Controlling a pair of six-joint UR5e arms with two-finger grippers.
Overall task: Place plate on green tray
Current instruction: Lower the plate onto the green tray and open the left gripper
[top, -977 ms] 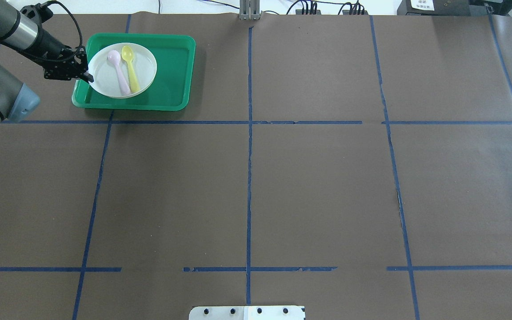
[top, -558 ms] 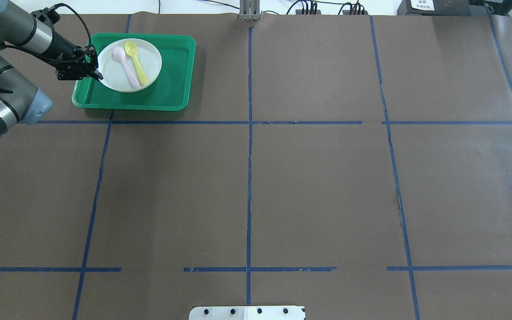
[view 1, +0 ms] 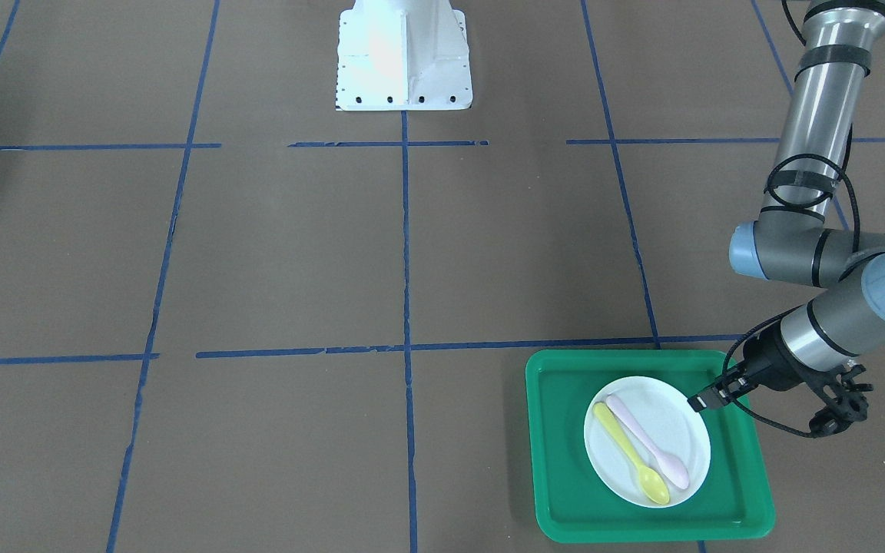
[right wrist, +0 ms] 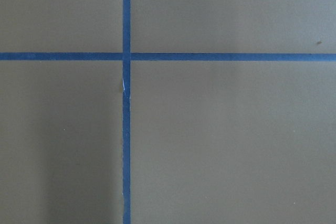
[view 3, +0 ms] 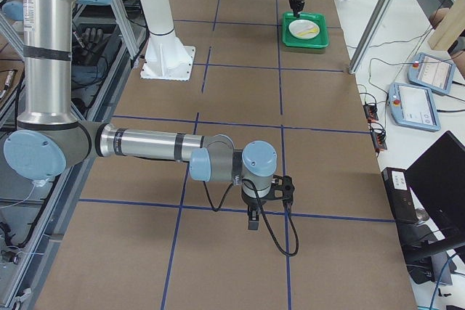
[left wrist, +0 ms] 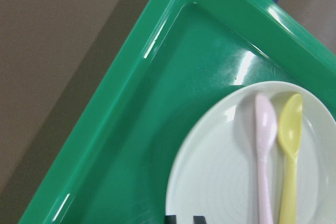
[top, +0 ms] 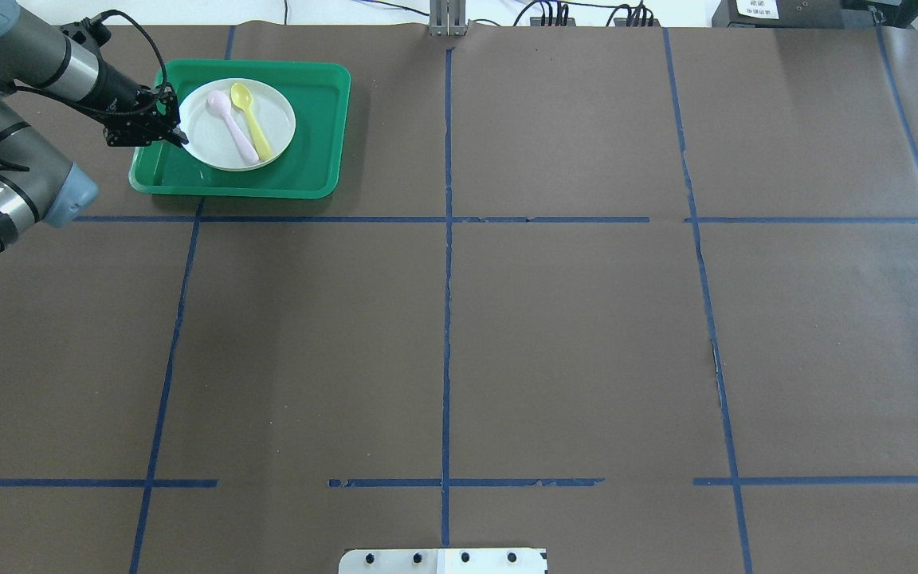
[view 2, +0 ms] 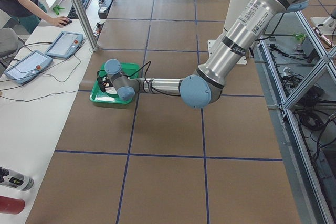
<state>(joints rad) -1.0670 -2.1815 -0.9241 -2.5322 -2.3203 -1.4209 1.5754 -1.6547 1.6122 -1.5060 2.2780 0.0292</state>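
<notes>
As the plate point(top: 237, 125) has sunk lower onto the middle of the green tray point(top: 317, 147) since a second ago, the left gripper point(top: 179, 137) is now opening at its left rim, so release seems under way.

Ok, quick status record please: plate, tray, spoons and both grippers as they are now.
plate: over the middle of the green tray; fully set down or not, cannot tell
green tray: flat on the table, far-left corner
spoons: yellow spoon and pink spoon side by side on the plate
left gripper: opening at the plate's rim
right gripper: above bare table near a tape cross; state cannot tell
</notes>
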